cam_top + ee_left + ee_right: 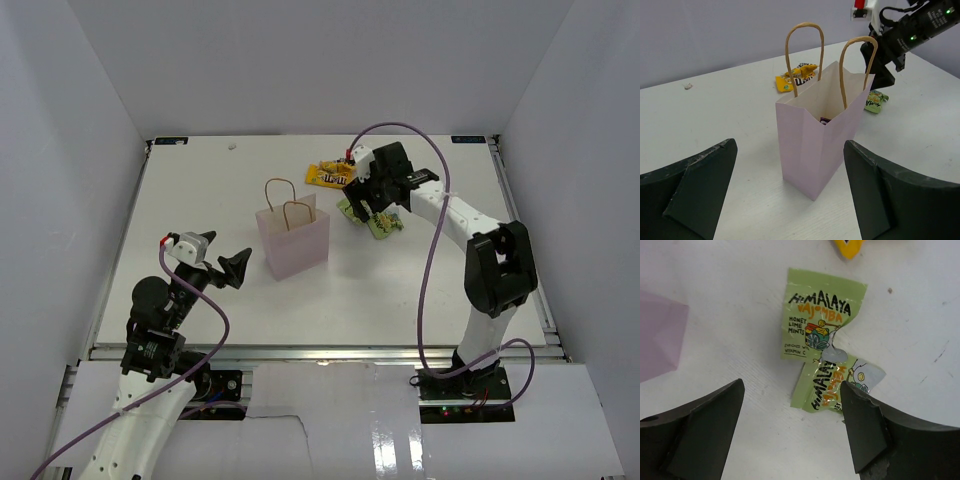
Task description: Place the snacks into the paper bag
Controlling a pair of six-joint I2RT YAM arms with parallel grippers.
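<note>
"Hovering is being done where by the right gripper (791,390)?"

"Just above two lime-green Himalaya mint packets (820,320) that are lying overlapped on the table (200,200), to the right of the paper bag (815,150). Its jaws are being held wide apart and nothing is being gripped."

"And the left gripper (235,268)?"

"It is being kept fully spread and empty, facing the upright bag, in which a dark purple packet (825,120) is showing. Yellow packets (328,175) are lying beyond the bag."

"What is being risked?"

"Both green packets being pinched together, since they are touching; one is likely to be dropped short of the bag. The cord handles (805,55) are also arching over the mouth, so a packet could be deflected, or the light bag tipped."
</note>
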